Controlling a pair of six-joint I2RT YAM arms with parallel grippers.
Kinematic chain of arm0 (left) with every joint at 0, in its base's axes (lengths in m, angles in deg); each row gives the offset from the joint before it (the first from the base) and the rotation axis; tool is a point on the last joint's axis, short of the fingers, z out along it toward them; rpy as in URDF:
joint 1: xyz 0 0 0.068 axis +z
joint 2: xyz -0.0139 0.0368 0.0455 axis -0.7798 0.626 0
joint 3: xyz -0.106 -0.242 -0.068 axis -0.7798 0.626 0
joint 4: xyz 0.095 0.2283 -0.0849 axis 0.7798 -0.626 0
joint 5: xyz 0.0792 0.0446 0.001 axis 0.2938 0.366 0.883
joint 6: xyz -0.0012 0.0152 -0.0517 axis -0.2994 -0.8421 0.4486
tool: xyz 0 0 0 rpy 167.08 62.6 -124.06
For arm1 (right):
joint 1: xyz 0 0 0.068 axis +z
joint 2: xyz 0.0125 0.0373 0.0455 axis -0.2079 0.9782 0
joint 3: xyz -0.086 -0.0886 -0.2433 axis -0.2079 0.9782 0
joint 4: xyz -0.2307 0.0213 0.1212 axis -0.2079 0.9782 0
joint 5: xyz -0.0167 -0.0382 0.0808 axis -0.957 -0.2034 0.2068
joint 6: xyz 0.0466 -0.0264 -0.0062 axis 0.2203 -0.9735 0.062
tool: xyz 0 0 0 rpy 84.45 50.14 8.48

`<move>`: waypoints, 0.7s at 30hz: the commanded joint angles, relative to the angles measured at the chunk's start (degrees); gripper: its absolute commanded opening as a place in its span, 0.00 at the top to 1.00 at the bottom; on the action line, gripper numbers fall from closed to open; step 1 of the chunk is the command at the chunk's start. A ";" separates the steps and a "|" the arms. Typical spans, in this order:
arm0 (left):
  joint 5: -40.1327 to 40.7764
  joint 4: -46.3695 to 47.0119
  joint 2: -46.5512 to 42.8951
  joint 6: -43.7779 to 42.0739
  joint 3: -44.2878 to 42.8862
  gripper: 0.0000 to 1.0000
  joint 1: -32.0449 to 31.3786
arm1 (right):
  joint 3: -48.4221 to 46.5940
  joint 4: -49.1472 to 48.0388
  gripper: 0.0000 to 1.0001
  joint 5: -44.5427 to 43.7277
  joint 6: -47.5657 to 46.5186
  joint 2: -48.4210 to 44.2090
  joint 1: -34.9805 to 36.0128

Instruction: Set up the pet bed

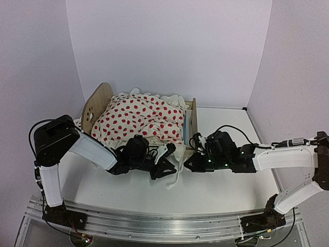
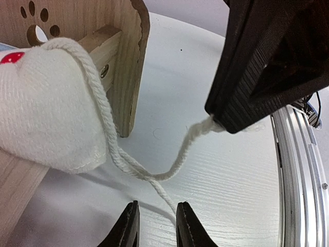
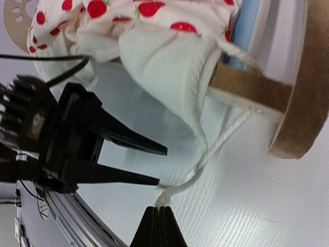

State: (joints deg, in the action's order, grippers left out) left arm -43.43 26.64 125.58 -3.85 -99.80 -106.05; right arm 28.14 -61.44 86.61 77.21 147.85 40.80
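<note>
The pet bed (image 1: 97, 105) is a light-wood frame at the back left, its lower end board (image 1: 193, 121) to the right. A white blanket with red dots (image 1: 139, 121) is heaped over it, hiding most of the blue mattress (image 3: 247, 31). A white cord (image 2: 180, 154) trails from the blanket's corner (image 2: 46, 118) onto the table. My right gripper (image 3: 159, 212) is shut on the cord's knotted end (image 3: 164, 196), just in front of the bed. My left gripper (image 2: 158, 218) faces it, jaws apart, with the cord just beyond the fingertips.
The bed's wooden end board (image 2: 131, 62) and side rail (image 2: 103, 46) stand close beside both grippers. The white table (image 1: 216, 185) stretches to the right and front. A metal rail (image 1: 154, 221) runs along the near edge, and white walls close the back.
</note>
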 commanded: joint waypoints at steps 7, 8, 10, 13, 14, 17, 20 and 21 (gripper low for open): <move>11.74 9.41 5.65 11.66 -4.33 0.70 -0.93 | -3.66 3.76 1.00 -5.17 6.42 0.32 -0.10; 12.80 10.40 6.40 12.47 -4.84 0.70 -1.14 | -3.61 3.77 1.00 -4.94 6.53 0.42 -0.11; 13.99 11.92 7.83 13.48 -6.01 0.70 -1.74 | -3.15 3.80 1.00 -4.82 6.80 0.36 -0.08; 13.58 13.10 9.57 14.14 -7.47 0.69 -2.84 | -2.72 3.67 1.00 -5.12 6.78 0.10 -0.14; 14.11 13.31 10.00 14.55 -7.90 0.69 -3.23 | -2.80 3.67 1.00 -5.05 6.55 0.12 -0.12; 17.84 12.02 11.10 16.38 -9.25 0.75 -3.30 | -3.27 3.67 1.00 -3.77 5.44 0.43 -0.09; 19.39 11.18 11.63 15.80 -9.84 0.88 -3.28 | -2.87 3.68 1.00 -3.30 5.51 0.16 -0.11; 19.23 10.80 11.35 15.48 -9.80 0.93 -3.29 | -2.60 3.68 1.00 -3.47 5.53 -0.10 -0.11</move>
State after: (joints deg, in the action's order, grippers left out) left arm -27.71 37.19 136.17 10.56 -107.54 -109.55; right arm 26.05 -57.96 82.62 83.07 147.82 40.75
